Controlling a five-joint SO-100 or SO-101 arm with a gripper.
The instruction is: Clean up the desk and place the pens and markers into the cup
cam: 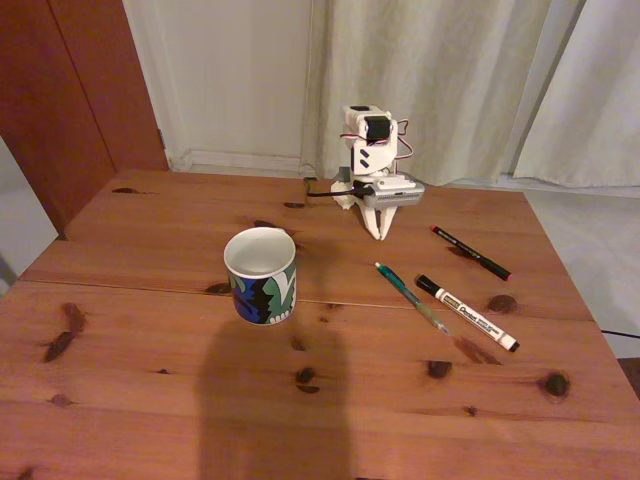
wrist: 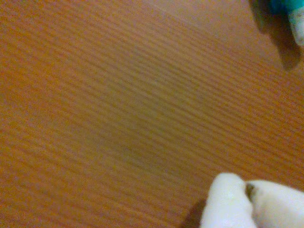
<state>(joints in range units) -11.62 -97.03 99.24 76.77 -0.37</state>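
While nothing is yet sitting in the cup, the desk [cam: 150, 330] is stretching out as a wide reddish-brown pine top with dark knots and a seam running across it, and every part of the job appears to be still waiting. At the far middle of the desk in the fixed view, the white arm [cam: 372, 150] is sitting folded low over its base, its gripper [cam: 381, 232] pointing down at the wood with the tips seeming to rest together, holding nothing. In the wrist view the white fingertips [wrist: 228, 204] are showing pressed against each other at the lower right, above bare wood grain.

The cup [cam: 261, 276] is standing upright left of centre, its white inside looking empty as far as the fixed view is showing. To the right of it, well apart, the three sticks are lying flat on the wood: the white marker [cam: 467, 313] nearest and farthest right, the teal-green pen [cam: 411, 297] just beside it on the left, and the thin black pen [cam: 470, 252] farther back, near the gripper.

Judging from this, all three are remaining to be picked up and dropped in.
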